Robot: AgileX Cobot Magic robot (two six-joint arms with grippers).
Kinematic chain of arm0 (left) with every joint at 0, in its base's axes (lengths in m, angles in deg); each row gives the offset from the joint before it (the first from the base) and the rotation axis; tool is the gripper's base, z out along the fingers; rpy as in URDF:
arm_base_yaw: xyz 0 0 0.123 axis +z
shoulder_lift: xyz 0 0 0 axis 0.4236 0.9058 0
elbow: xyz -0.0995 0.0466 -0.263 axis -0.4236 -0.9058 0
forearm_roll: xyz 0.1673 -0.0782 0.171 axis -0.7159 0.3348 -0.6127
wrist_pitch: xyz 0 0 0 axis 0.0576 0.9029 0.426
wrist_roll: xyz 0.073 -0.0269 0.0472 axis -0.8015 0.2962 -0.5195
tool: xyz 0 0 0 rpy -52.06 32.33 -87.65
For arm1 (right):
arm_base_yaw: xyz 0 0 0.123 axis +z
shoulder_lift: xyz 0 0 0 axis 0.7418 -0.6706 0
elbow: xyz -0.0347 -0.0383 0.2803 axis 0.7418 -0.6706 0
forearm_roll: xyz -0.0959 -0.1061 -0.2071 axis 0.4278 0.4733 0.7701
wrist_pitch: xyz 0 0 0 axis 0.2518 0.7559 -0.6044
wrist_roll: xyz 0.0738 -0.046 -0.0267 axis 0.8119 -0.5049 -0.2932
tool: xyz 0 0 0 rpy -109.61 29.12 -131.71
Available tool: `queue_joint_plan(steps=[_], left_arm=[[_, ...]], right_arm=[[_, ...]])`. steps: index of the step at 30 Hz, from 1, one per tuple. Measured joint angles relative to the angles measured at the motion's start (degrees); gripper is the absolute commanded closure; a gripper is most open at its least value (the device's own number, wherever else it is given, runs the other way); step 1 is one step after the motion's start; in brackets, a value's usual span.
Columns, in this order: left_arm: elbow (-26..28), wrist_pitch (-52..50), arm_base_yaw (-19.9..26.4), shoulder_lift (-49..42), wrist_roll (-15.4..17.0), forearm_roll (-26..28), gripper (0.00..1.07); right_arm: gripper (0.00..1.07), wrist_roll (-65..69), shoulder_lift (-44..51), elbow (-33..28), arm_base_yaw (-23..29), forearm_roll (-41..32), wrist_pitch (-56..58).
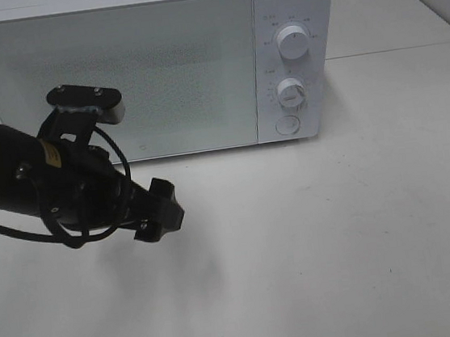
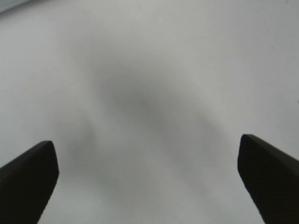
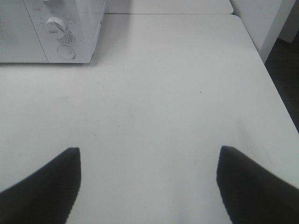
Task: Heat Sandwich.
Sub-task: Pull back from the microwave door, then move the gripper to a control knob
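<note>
Spanning every view, the white worktop (image 1: 364, 250) carried a microwave (image 1: 117, 75) at the back. Its door was shut, likely so heating could run. Left arm (image 1: 39, 177) hung low in front of it, jaws spread wide and gripping nothing. Right jaws also stood apart and empty, off to the side of the oven. Sandwich showed in no view, maybe behind that door, couldn't tell. Upper knob (image 1: 293, 43) and lower knob (image 1: 290, 93) had tiny markings, unreadable; no brand legible.
</note>
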Motion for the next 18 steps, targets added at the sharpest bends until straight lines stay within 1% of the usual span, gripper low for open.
queue_joint_plan(steps=[1,2,3,6,7,8,10,11,13,15,16,18], left_arm=[[0.2,2.1,0.2,-0.4,0.0,0.0,0.09],[1.1,6.7,0.9,-1.4,0.0,0.2,0.09],[1.1,6.7,0.9,-1.4,0.0,0.2,0.09],[3.0,13.5,2.9,-2.2,0.0,0.2,0.09],[4.5,17.5,4.6,-2.5,0.0,0.2,0.09],[4.5,17.5,4.6,-2.5,0.0,0.2,0.09],[5.8,21.4,6.4,-2.8,0.0,0.4,0.09],[7.1,25.7,8.0,-3.2,0.0,0.5,0.09],[7.6,27.6,8.7,-3.4,0.0,0.6,0.09],[8.3,30.7,10.5,-4.2,0.0,0.6,0.09],[8.4,33.4,12.5,-5.3,0.0,0.6,0.09],[8.5,34.4,13.4,-5.9,0.0,0.7,0.09]], right_arm=[[0.32,0.0,0.0,0.0,0.0,0.0,0.0],[0.32,0.0,0.0,0.0,0.0,0.0,0.0],[0.32,0.0,0.0,0.0,0.0,0.0,0.0],[0.32,0.0,0.0,0.0,0.0,0.0,0.0],[0.32,0.0,0.0,0.0,0.0,0.0,0.0],[0.32,0.0,0.0,0.0,0.0,0.0,0.0],[0.32,0.0,0.0,0.0,0.0,0.0,0.0],[0.32,0.0,0.0,0.0,0.0,0.0,0.0],[0.32,0.0,0.0,0.0,0.0,0.0,0.0],[0.32,0.0,0.0,0.0,0.0,0.0,0.0],[0.32,0.0,0.0,0.0,0.0,0.0,0.0],[0.32,0.0,0.0,0.0,0.0,0.0,0.0]])
